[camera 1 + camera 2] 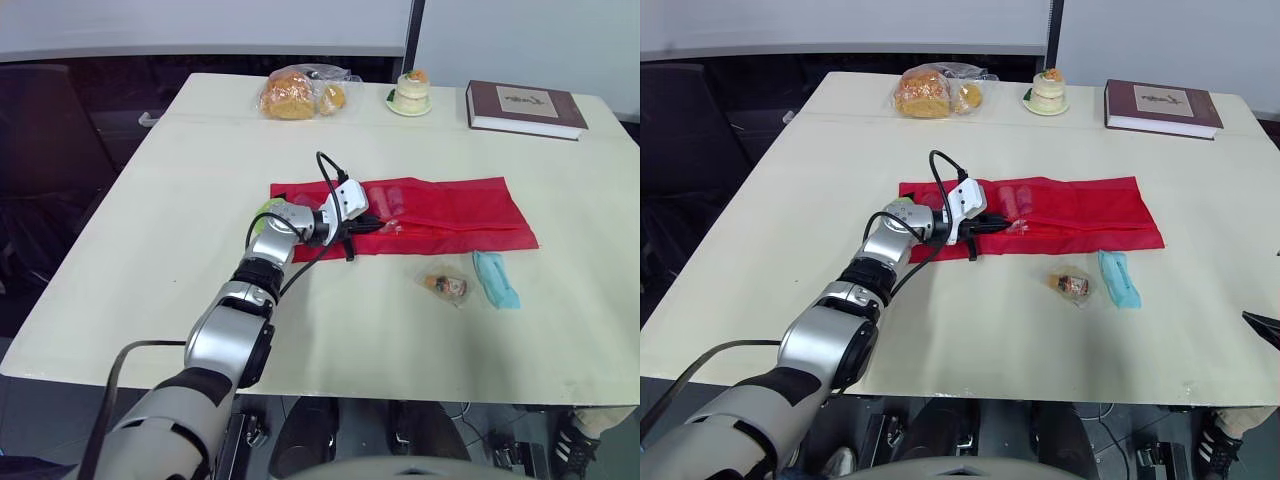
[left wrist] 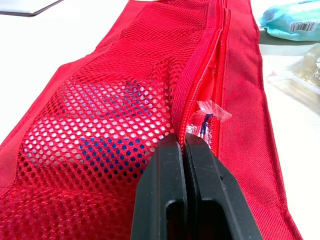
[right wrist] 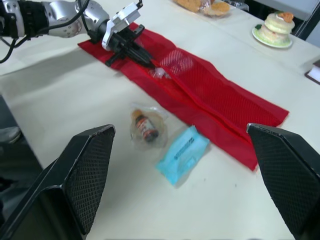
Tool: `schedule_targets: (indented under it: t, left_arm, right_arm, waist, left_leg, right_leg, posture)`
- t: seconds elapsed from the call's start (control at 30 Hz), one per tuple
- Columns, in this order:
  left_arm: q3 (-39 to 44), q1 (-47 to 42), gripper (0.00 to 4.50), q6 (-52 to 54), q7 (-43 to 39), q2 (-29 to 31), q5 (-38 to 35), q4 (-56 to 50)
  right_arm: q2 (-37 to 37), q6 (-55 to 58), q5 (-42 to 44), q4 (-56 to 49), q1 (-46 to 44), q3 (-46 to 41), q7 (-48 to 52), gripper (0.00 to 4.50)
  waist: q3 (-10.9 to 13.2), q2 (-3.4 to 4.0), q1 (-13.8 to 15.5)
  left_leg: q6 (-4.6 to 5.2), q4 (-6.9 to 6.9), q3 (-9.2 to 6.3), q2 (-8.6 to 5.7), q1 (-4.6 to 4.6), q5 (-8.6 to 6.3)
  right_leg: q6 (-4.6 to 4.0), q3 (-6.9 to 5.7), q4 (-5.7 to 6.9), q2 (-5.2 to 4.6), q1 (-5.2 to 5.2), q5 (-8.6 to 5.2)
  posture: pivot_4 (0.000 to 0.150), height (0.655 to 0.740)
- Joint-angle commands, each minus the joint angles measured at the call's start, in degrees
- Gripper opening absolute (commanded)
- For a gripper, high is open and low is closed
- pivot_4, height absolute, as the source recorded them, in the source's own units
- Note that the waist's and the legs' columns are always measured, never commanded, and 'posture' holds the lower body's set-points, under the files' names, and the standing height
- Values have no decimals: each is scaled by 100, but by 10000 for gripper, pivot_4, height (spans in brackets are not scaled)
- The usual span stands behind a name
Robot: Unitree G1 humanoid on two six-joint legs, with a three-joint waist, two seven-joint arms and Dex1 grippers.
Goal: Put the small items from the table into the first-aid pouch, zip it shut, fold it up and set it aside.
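Observation:
The red mesh first-aid pouch (image 1: 450, 210) lies flat and long across the table's middle, its zipper open. My left gripper (image 2: 183, 142) sits at the pouch's left part, fingers shut on the mesh's zipper edge, a small clear-wrapped item (image 2: 206, 116) just beyond them in the opening. Pale items show through the mesh (image 2: 90, 130). In front of the pouch lie a small brown bottle in a clear bag (image 1: 446, 285) and a light-blue packet (image 1: 496, 279). My right gripper (image 3: 180, 131) hangs open above the table's front right, apart from everything.
At the table's far edge stand a bag of bread (image 1: 300, 93), a small cake on a plate (image 1: 410, 92) and a dark red book (image 1: 525, 108). Bare tabletop (image 1: 180, 200) stretches left of the pouch and along the front.

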Motion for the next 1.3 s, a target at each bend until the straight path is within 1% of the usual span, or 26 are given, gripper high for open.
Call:
schedule_targets:
  t: [0.03,0.17,0.3,0.37,0.43,0.57,0.73,0.9,0.93,0.97,1.07,1.13,1.17,1.2,1.3]
  left_arm:
    - [18,-115,0,-79,0,-30,-43,-19]
    - [-13,-110,0,-95,-15,-68,-27,-26]
    - [-68,-64,0,-100,-85,-47,10,-67]
    - [-128,-45,0,-132,-78,-23,73,-84]
    - [-200,-34,0,-136,-67,15,143,-106]
    - [-228,98,0,37,-123,100,129,-399]
    - [-231,201,0,189,-15,110,87,-633]
    - [-233,250,0,260,29,109,54,-777]
    - [-214,245,0,293,23,100,23,-803]
    - [-200,243,0,329,8,95,-5,-837]
    - [-191,257,0,409,-10,97,-43,-909]
    - [-184,268,0,437,24,103,-53,-940]
    - [-182,270,0,445,38,105,-56,-948]
    - [-182,270,0,449,48,105,-57,-950]
    - [-194,263,0,457,64,94,-65,-946]
  right_arm:
    - [54,-308,-305,-121,-17,242,-134,44934]
    - [286,-874,-1061,-419,-294,1426,-703,44934]
    - [230,-1088,-1948,-801,-730,3192,-1419,44934]
    - [197,-1273,-2280,-724,-1078,3944,-1548,44934]
    - [43,-1038,-2593,-567,-1380,4476,-1821,44934]
    - [4,-1050,-3240,221,-2641,6024,-1989,44934]
    - [27,-1186,-3878,820,-3609,7141,-1961,44934]
    - [126,-1270,-4297,1333,-4233,7814,-1919,44934]
    - [170,-1245,-4284,1355,-4302,7871,-1898,39664]
    - [196,-1256,-4269,1355,-4342,7918,-1847,36929]
    - [308,-1135,-4130,1254,-4365,7879,-1840,24293]
    - [380,-976,-3978,1096,-4342,7793,-1841,14398]
    - [421,-902,-3906,1023,-4325,7743,-1858,10614]
    - [454,-817,-3816,945,-4301,7693,-1870,8617]
    - [539,-403,-3624,718,-4258,7540,-2089,8609]
  waist:
    - [0,0,1]
    - [0,-2,-1]
    - [-2,2,-5]
    - [-2,2,-6]
    - [-2,3,3]
    - [-1,-4,-19]
    - [0,0,-9]
    - [0,0,-6]
    - [0,0,-9]
    - [0,0,-7]
    - [0,0,-4]
    - [0,0,-7]
    - [0,0,-7]
    - [0,0,-7]
    - [0,0,-5]
  left_leg:
    - [0,0,0,0,0,0]
    - [0,0,-2,0,-1,0]
    - [0,1,0,-1,0,0]
    - [0,1,1,-2,0,0]
    - [0,1,1,-4,-2,0]
    - [0,4,5,-3,-1,1]
    - [-2,3,-1,-3,-3,1]
    - [-1,6,4,-5,-1,2]
    - [-1,7,5,-5,-1,2]
    - [-1,7,5,-5,-1,2]
    - [-2,7,0,-4,-2,2]
    - [-2,7,2,-4,-2,2]
    - [-2,7,2,-4,-2,2]
    - [-2,7,2,-4,-1,2]
    - [-2,7,2,-4,-1,2]
  right_leg:
    - [0,0,0,0,0,0]
    - [0,-2,-1,1,0,0]
    - [0,0,2,1,-2,0]
    - [0,0,3,1,-3,0]
    - [0,0,2,1,-4,0]
    - [-1,1,1,2,-2,0]
    - [-1,-4,10,4,-7,0]
    - [-1,-1,12,2,-6,0]
    - [-1,0,13,2,-6,0]
    - [-1,0,13,2,-6,0]
    - [-1,-4,15,2,-6,0]
    - [-1,-2,16,2,-6,0]
    - [-1,-2,16,2,-6,0]
    - [-1,-2,18,2,-6,1]
    - [-1,-2,19,2,-6,1]
  posture:
    - [1500,7289]
    - [1500,7289]
    - [1500,7289]
    - [1500,7289]
    - [1500,7289]
    - [1500,7289]
    - [1500,7289]
    - [1500,7289]
    - [1500,7289]
    - [1500,7289]
    - [1500,7289]
    - [1500,7289]
    - [1500,7289]
    - [1500,7289]
    - [1500,7289]
